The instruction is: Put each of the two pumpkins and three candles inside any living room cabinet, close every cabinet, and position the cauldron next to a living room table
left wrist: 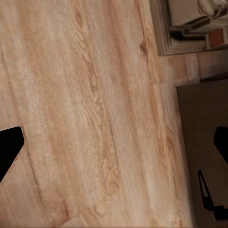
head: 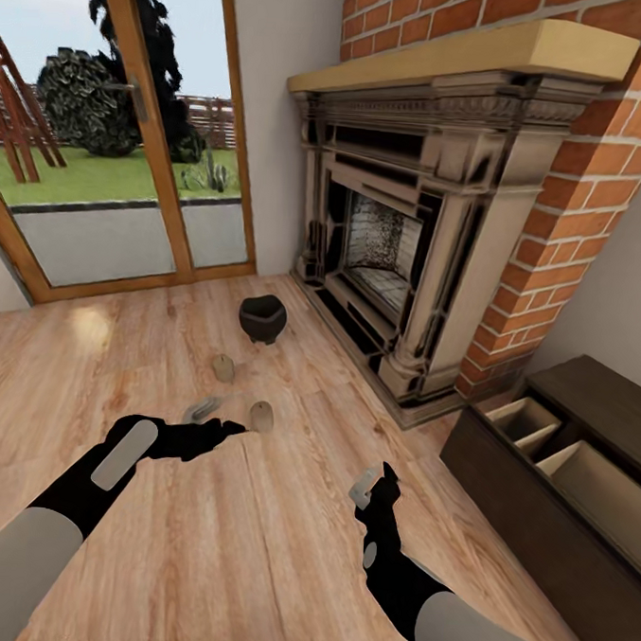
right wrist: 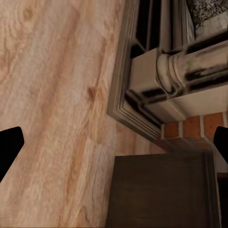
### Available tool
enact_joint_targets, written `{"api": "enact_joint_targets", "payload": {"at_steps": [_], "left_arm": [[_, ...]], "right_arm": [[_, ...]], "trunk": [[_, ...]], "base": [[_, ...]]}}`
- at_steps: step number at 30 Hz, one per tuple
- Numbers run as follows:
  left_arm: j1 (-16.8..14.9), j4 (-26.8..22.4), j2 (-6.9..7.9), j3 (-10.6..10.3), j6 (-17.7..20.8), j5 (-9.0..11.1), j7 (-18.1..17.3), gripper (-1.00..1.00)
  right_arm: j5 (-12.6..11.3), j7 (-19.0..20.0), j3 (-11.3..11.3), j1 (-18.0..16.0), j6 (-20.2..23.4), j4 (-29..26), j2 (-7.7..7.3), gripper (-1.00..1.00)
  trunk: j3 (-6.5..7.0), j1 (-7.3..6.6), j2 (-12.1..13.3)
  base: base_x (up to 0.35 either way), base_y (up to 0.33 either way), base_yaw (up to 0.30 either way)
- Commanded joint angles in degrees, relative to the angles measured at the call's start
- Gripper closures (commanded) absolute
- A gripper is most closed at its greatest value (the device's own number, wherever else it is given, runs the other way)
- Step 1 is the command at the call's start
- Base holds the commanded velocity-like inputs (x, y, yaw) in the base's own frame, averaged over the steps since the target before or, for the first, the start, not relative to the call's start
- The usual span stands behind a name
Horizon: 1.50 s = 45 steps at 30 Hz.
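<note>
Two candles (head: 262, 416) stand upright on the floor (head: 250, 544) just ahead of the left pincer (head: 221, 429), nearer than the right pincer (head: 375, 483). Both pincers released, empty.

I see pale grained wood floor (head: 250, 544), matt black cauldron (head: 262, 318), rough red brick wall (head: 595, 176), glossy carved fireplace surround (head: 459, 234), dark wood-grain cabinet (head: 527, 504)

left gripper (head: 221, 432) jaws open, right gripper (head: 372, 482) jaws open
</note>
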Motion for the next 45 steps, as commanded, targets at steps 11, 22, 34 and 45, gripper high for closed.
{"api": "enact_joint_targets", "payload": {"at_steps": [11,22,34,45], "left_arm": [[0.03,11.06,-3.82,-0.41,-11.70,-1.10,0.44,-1.00],[0.00,14.82,-3.61,-0.48,-20.69,-12.77,23.63,-1.00],[0.08,14.36,-5.51,-1.54,-25.38,-13.54,27.79,-1.00],[0.09,16.24,-6.06,-1.86,-28.89,-13.76,27.87,-1.00]], "right_arm": [[-11.37,0.50,-0.11,0.00,-7.83,0.01,-0.07,-1.00],[-35.26,0.47,-0.18,0.00,-13.27,-0.34,-0.26,-1.00],[-38.23,0.43,0.38,0.00,-13.39,-0.46,-0.06,-1.00],[-38.14,0.42,0.44,0.00,-13.50,-0.51,-0.07,-1.00]], "trunk": [[0.00,0.00,0.00],[0.00,0.00,0.00],[0.00,0.00,0.00],[0.00,0.00,0.00]], "base": [[0.000,0.000,0.286],[0.000,0.000,0.288],[0.005,0.000,0.119],[0.115,0.000,0.000]]}}
